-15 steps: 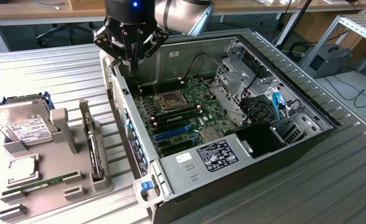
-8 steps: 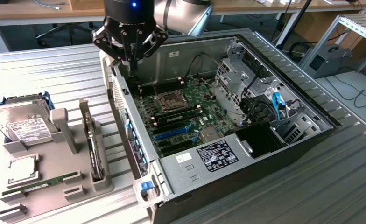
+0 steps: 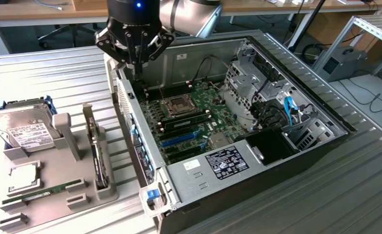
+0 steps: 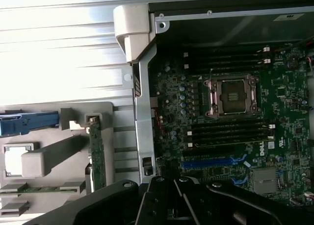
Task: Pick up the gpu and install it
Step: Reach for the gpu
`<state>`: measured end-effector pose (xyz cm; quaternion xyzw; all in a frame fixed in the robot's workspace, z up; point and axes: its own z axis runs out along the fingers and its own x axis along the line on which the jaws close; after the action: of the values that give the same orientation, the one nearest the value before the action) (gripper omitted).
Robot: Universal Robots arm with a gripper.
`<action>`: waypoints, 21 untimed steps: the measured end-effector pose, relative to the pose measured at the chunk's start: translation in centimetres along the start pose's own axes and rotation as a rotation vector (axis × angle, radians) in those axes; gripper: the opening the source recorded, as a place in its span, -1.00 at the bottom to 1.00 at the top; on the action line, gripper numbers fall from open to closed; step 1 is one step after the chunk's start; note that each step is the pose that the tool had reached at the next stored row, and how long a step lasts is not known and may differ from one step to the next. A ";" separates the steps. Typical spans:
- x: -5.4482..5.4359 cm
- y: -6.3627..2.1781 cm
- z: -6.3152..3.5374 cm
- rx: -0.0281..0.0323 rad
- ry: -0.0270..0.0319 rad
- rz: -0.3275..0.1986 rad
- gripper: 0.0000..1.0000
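Note:
The gpu (image 3: 99, 157) stands on edge in a slot of the grey parts holder (image 3: 67, 204), to the exterior view's left of the open computer case (image 3: 198, 180). Its pale bracket strip points up at the far end. In the wrist view the gpu (image 4: 96, 154) is a thin green-edged card beside the case wall. My gripper (image 3: 138, 66) hangs over the case's far left corner, above the motherboard (image 3: 198, 114), well apart from the gpu. The gripper (image 4: 164, 205) is shut with nothing in it. Blue expansion slots (image 3: 181, 138) (image 4: 211, 162) lie bare on the board.
In the holder sit a silver hard drive (image 3: 25, 129), a square processor (image 3: 23, 176) and a narrow green memory stick (image 3: 41, 191). The case's side wall (image 4: 142, 117) stands between holder and motherboard. Drive cage and cables (image 3: 276, 107) fill the case's right side.

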<state>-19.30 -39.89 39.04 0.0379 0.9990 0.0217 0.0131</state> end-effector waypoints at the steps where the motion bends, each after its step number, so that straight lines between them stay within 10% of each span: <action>1: 0.0 0.00 0.00 0.0000 0.0000 0.000 -0.79; 21: 0.6 -0.05 0.08 0.0001 0.0000 0.000 -0.79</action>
<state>-19.91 -39.89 38.95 0.0379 0.9990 0.0217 0.0131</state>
